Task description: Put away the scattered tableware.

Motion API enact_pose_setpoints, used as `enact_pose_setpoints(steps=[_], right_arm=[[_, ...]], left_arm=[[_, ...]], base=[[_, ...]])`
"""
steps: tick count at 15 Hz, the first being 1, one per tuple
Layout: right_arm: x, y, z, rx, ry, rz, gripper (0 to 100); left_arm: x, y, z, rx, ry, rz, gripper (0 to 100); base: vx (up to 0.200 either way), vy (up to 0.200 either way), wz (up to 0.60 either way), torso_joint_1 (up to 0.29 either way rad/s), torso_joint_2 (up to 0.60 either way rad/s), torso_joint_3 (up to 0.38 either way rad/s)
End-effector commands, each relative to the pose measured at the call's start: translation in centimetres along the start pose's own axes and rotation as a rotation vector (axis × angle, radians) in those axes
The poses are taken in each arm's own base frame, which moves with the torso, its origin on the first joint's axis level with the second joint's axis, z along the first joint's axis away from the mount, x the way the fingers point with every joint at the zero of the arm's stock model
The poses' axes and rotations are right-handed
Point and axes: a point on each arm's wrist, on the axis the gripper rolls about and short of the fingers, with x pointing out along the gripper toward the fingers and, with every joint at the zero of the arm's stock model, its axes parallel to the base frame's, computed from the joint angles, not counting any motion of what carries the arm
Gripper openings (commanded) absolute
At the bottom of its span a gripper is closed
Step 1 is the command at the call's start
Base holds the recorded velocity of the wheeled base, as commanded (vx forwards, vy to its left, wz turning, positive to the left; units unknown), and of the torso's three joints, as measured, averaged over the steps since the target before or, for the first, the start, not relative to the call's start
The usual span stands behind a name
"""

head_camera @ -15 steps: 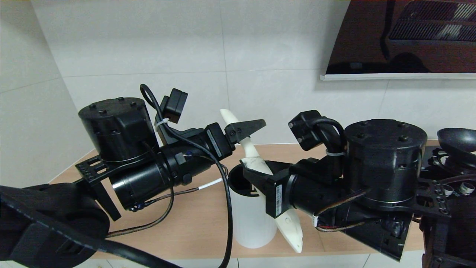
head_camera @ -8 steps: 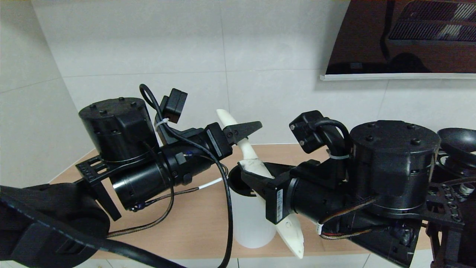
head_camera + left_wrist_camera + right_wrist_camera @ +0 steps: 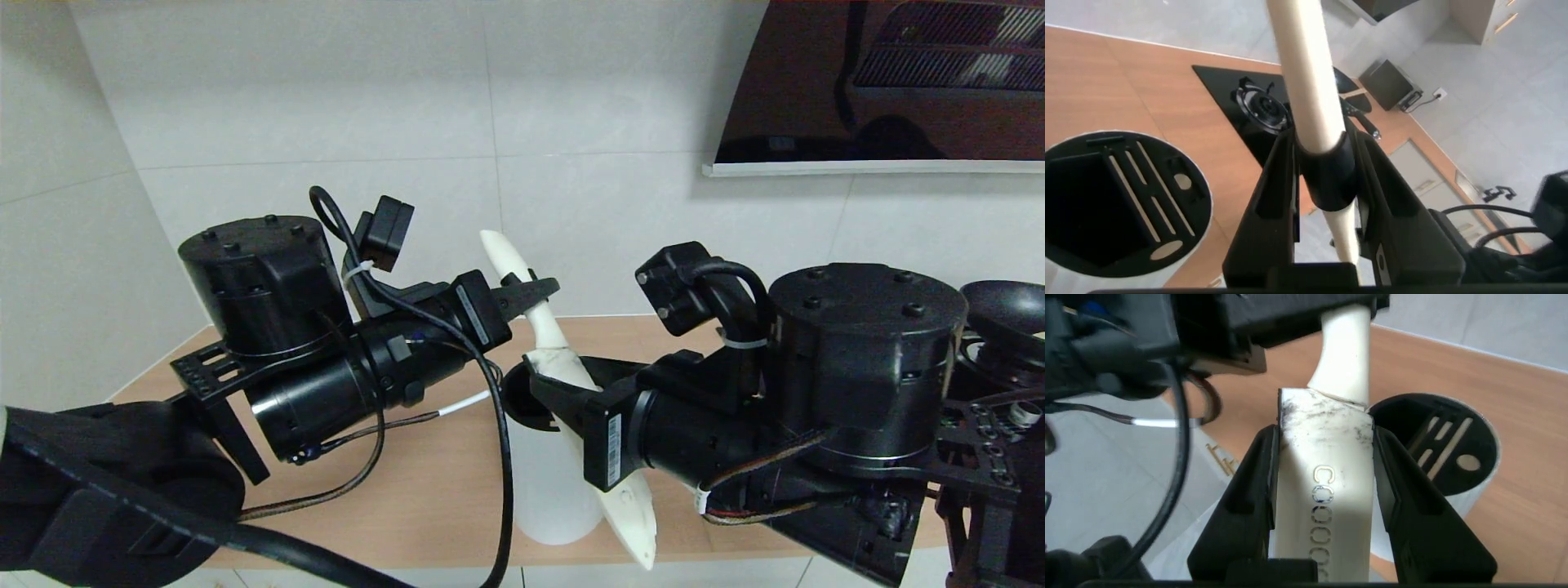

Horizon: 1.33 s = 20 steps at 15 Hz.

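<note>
Above the holder point(image 3: 543, 490), my left gripper point(image 3: 535, 296) and right gripper point(image 3: 559, 384) both clamp the white knife point(image 3: 549, 331). Its lower end seems outside the rim, so I would free one grip, then tilt it in.

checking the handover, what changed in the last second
The left gripper appears to have closed in on the handle of the white knife, whose blade end sank slightly. The right gripper kept its hold on the blade; the white holder stayed on the counter.
</note>
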Motion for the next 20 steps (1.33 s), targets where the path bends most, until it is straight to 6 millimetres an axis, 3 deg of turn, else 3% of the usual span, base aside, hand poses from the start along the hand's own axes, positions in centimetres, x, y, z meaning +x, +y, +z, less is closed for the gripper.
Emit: enact_pose_setpoints(steps=[1,3,4,10,16,20], right_arm=[[0.0,0.0,0.1,0.001,-0.004,-0.001,0],[0.0,0.0,0.1,0.001,-0.005,-0.005,0],[0.1,0.0,0.1,0.001,-0.005,-0.01,100],[-0.8,-0.4,0.9,0.008,-0.032,-0.018,100],[-5.2,-5.4,5.2,0.017,-0.176,-0.165,100],[-4.4,-9.5,4.6,0.021,-0.118,-0.249,100]], left_arm=[[-0.1,-0.2,0.2,0.001,-0.005,-0.007,0],[-0.2,-0.3,0.3,0.001,-0.01,-0.009,0],[-0.3,-0.4,0.3,0.002,-0.013,-0.012,0],[-1.1,-2.2,2.2,-0.011,-0.099,-0.033,0],[-2.1,-5.7,6.9,0.03,-0.269,0.237,0],[-2.0,-6.6,6.7,0.299,-0.335,0.391,0]], base=[[0.0,0.0,0.0,0.0,0.0,0.0],[0.0,0.0,0.0,0.0,0.0,0.0],[0.0,0.0,0.0,0.0,0.0,0.0],[0.0,0.0,0.0,0.0,0.0,0.0],[0.0,0.0,0.0,0.0,0.0,0.0],[0.0,0.0,0.0,0.0,0.0,0.0]])
